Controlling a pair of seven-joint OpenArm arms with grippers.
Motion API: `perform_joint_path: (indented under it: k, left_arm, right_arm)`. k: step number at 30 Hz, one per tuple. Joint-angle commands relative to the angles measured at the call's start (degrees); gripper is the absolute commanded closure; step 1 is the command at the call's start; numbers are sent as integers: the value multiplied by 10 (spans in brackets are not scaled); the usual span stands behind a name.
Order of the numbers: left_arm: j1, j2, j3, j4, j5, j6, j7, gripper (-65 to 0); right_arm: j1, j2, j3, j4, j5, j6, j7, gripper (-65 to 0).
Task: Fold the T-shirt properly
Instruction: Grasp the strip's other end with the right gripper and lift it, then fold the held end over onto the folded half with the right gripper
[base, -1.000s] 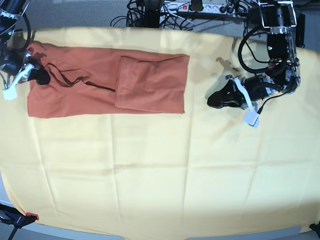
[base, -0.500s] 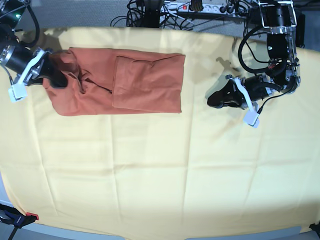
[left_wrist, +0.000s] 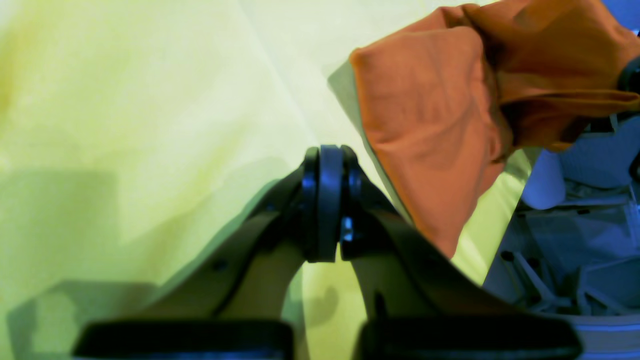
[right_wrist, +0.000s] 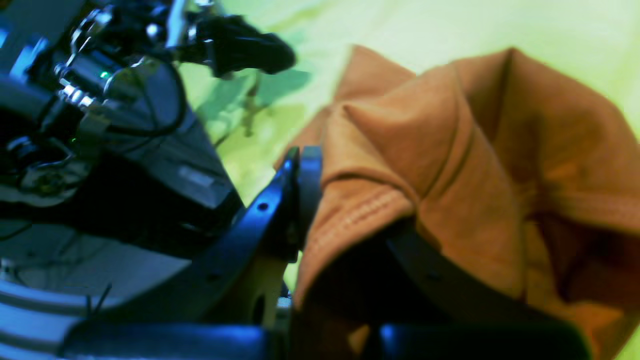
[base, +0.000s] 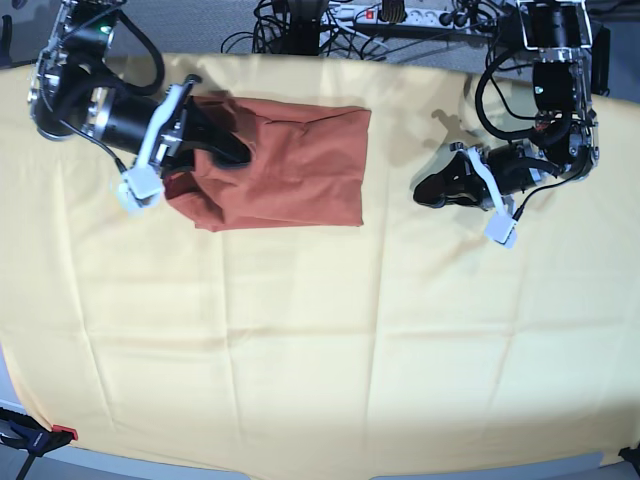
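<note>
**Base view: right claw holds the shirt, left claw idle**

Base view shows you the plain rust-orange cloth T-shirt (base: 285, 165) lying partly folded on the large pale yellow cloth (base: 320, 340) that covers the desk, in the far part of the picture and toward its left. Your right claw (base: 228, 150) sits over the shirt's left end, and the fabric there is bunched and lifted over the flat layer below.

Your right wrist camera confirms the grip: the right claw (right_wrist: 345, 200) is clamped on a stitched hem of the T-shirt (right_wrist: 450, 165), with folds of orange fabric draped over the dark fingers (right_wrist: 300, 185).

Your left claw (base: 432, 190) hangs well above the yellow cloth, well apart from the shirt, on the picture's right. From your left wrist camera, the left claw (left_wrist: 327, 200) has its fingers (left_wrist: 310, 200) pressed together with nothing between them. The T-shirt (left_wrist: 430, 125) appears beyond it, raised at one end.
</note>
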Motion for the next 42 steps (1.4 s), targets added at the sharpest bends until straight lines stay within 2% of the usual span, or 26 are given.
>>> perform_joint_path:
  k: [1,4,10,17,22,23,26,27,28,36,39,42]
  left_arm:
    - [-5,-7,-4,9,-13,-5,-10,0]
    - [-4,-7,-4,9,-13,-5,-10,0]
    - [-4,-7,-4,9,-13,-5,-10,0]
    - [-4,-7,-4,9,-13,-5,-10,0]
    - [-4,-7,-4,9,-13,-5,-10,0]
    - [-4,-7,-4,9,-13,-5,-10,0]
    - [-4,-7,-4,9,-13,-5,-10,0]
    - [-4,-7,-4,9,-13,-5,-10,0]
    - [-4,-7,-4,9,-13,-5,-10,0]
    - [-4,-7,-4,9,-12,-5,-9,0]
    - [-4,-7,-4,9,-8,-5,-8,0]
    - [-4,-7,-4,9,-9,-5,-8,0]
  right_arm:
    - [10,-2,-9,10,6,1,19,0]
    - [30,-20,-43,10,-37,1,32,0]
    - [42,-47,-108,10,-85,1,49,0]
    - [43,-52,-205,10,-297,1,175,0]
    - [47,-52,-274,9,-390,1,195,0]
    - [49,-51,-286,9,-399,1,199,-49]
    - [60,-51,-315,9,-416,1,200,-335]
    - [65,-51,-323,9,-415,1,200,-399]
    - [71,-51,-330,9,-414,1,200,-428]
    - [116,-51,-363,9,-400,1,199,-429]
    - [113,-43,-367,9,-447,1,197,-429]
    - [108,-29,-367,9,-444,1,198,-429]
